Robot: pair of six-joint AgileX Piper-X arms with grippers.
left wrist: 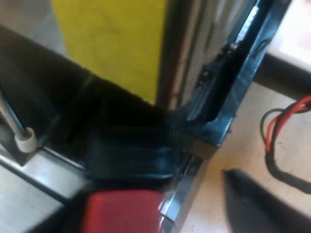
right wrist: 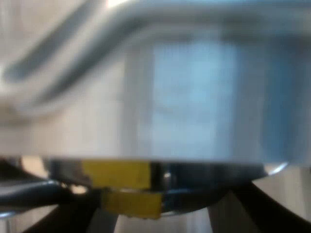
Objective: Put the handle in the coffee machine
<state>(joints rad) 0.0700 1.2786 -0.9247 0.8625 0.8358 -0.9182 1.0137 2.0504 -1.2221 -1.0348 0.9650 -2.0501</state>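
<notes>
The holder's dark handle (left wrist: pixel 127 156) runs into the espresso machine's (left wrist: pixel 112 43) front under its yellow panel, and its red end (left wrist: pixel 121 212) points back at my left wrist. My left gripper (left wrist: pixel 163 206) is open around that red end. One black finger (left wrist: pixel 260 206) stands off the handle, with bare table showing between them. My right gripper (right wrist: pixel 155 221) is open, its two dark fingers spread wide, right up against a chrome part of the machine (right wrist: pixel 160 167) with a yellow strip (right wrist: pixel 116 174). The holder's metal basket is hidden.
A thin steam wand with a white tip (left wrist: pixel 24 139) hangs over the metal drip tray (left wrist: pixel 43 174) beside the handle. The machine's chrome corner post (left wrist: pixel 177 58) and a black side edge (left wrist: pixel 228 97) stand close above the beige table (left wrist: pixel 243 155).
</notes>
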